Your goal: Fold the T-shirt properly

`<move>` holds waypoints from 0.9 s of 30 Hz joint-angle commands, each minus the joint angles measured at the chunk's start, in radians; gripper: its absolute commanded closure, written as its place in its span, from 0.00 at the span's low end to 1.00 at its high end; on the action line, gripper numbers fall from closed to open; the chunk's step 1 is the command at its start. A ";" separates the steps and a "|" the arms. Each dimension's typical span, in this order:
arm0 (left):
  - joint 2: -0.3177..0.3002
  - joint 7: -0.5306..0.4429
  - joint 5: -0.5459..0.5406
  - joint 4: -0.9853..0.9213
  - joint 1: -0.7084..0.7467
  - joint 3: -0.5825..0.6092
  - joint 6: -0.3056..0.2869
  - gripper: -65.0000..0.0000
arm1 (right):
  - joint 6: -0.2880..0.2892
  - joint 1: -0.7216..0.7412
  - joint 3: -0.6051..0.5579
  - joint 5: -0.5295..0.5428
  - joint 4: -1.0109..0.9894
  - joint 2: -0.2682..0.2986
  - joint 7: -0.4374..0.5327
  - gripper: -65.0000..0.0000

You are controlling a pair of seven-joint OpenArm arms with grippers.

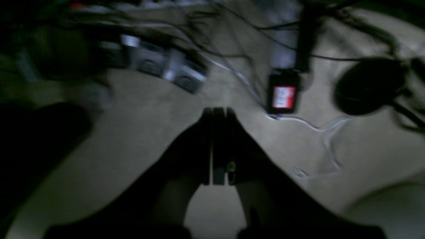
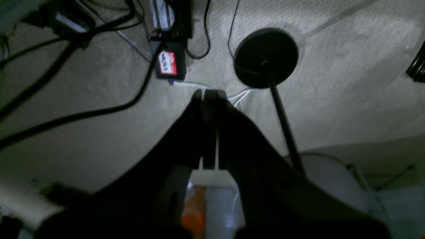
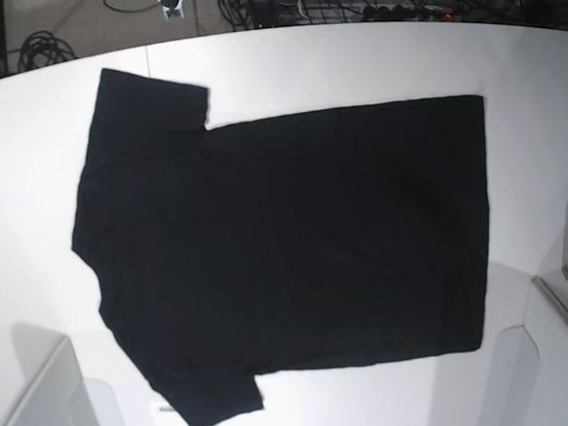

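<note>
The black T-shirt (image 3: 286, 242) lies spread flat on the white table (image 3: 351, 62), plain side up, with the sleeves at the left and the hem at the right. No print shows. Neither gripper shows in the base view. In the left wrist view my left gripper (image 1: 215, 111) is shut with nothing between its fingers and hangs over beige carpet. In the right wrist view my right gripper (image 2: 210, 93) is also shut and empty, over the same carpet. The T-shirt is not in either wrist view.
White arm housings stand at the front corners of the table (image 3: 45, 415) (image 3: 557, 350). On the floor lie cables, a power brick with a red label (image 2: 167, 63) (image 1: 284, 96), a round black stand base (image 2: 265, 58) (image 1: 365, 86) and a power strip (image 1: 159, 63).
</note>
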 commanded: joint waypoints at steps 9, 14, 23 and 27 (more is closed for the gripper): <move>-0.157 0.004 -0.179 0.605 0.425 -0.012 0.003 1.00 | -0.001 -0.408 0.223 0.004 0.690 0.000 -0.122 1.00; -0.329 -0.004 -0.447 0.972 0.685 -0.012 0.003 1.00 | 0.001 -0.585 0.328 0.038 1.079 -0.048 -0.156 1.00; -0.392 -0.004 -0.465 1.403 0.870 -0.153 0.001 1.00 | 0.166 -0.569 0.498 0.300 1.603 -0.074 -0.406 1.00; -0.335 0.008 -0.473 1.506 0.807 -0.271 -0.046 1.00 | 0.327 -0.416 0.627 0.454 1.662 -0.069 -0.584 1.00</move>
